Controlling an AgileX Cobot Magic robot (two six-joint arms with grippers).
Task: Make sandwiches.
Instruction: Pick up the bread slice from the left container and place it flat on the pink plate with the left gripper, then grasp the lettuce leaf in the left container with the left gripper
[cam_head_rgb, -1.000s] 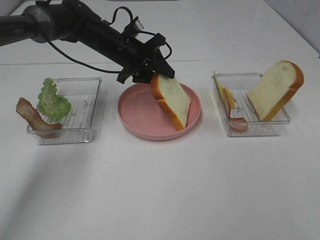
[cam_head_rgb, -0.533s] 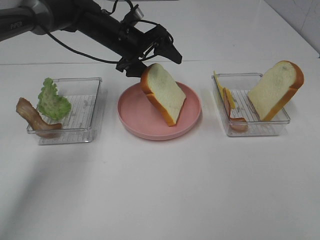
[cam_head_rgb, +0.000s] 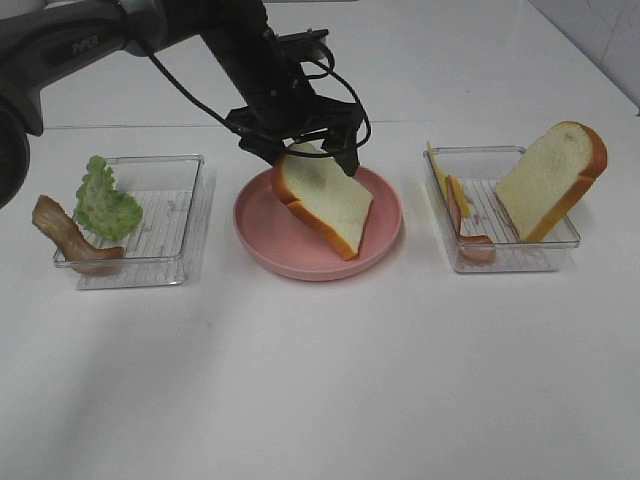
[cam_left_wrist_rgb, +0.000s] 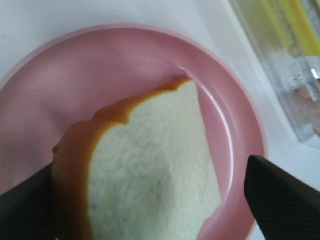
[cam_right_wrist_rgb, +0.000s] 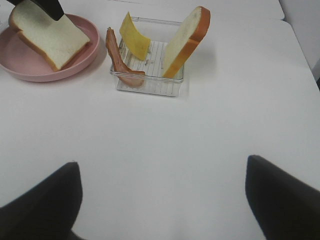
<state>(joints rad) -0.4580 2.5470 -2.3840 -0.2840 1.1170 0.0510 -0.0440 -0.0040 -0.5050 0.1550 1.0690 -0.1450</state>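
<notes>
The left claw stands wide apart just over a bread slice, which lies tilted on the pink plate. The right claw hangs spread above the table.

The only readable lettering is "PIPER", in pale letters on the left arm.

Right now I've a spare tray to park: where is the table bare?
The wide front strip of table, before the pink plate, left tray and right tray, is bare. Gaps between them are narrow; the left pincer hangs over the plate.
</notes>
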